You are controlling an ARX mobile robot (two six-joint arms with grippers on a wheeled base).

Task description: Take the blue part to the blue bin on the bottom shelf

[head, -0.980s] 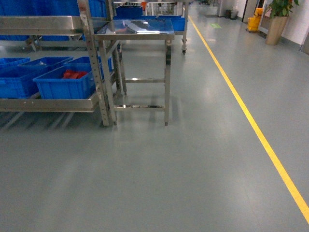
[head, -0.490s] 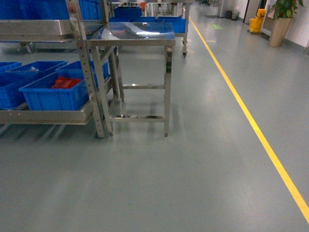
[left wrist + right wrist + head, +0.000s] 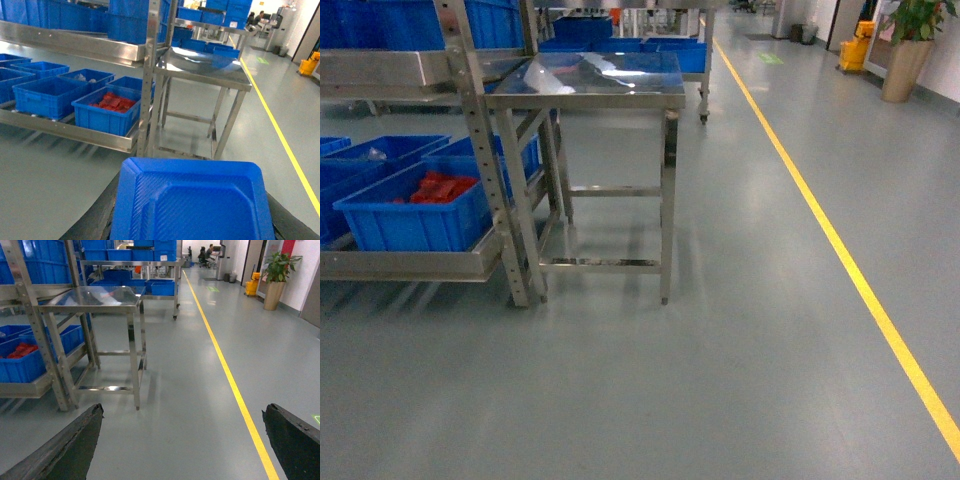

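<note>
Blue ribbed plastic, the blue part [image 3: 192, 200], fills the foot of my left wrist view, held between my left gripper's [image 3: 192, 220] dark fingers [image 3: 97, 220], which close against its two sides. My right gripper [image 3: 182, 445] holds nothing, its black fingers [image 3: 65, 445] spread wide over bare grey floor [image 3: 720, 380]. Ahead-left, the bottom shelf [image 3: 410, 263] carries blue bins [image 3: 415, 215], the nearest holding red parts [image 3: 438, 187]; a stainless-steel table [image 3: 590, 85] stands just beside the rack's upright [image 3: 485, 160], a yellow floor line [image 3: 840, 260] to the right.
</note>
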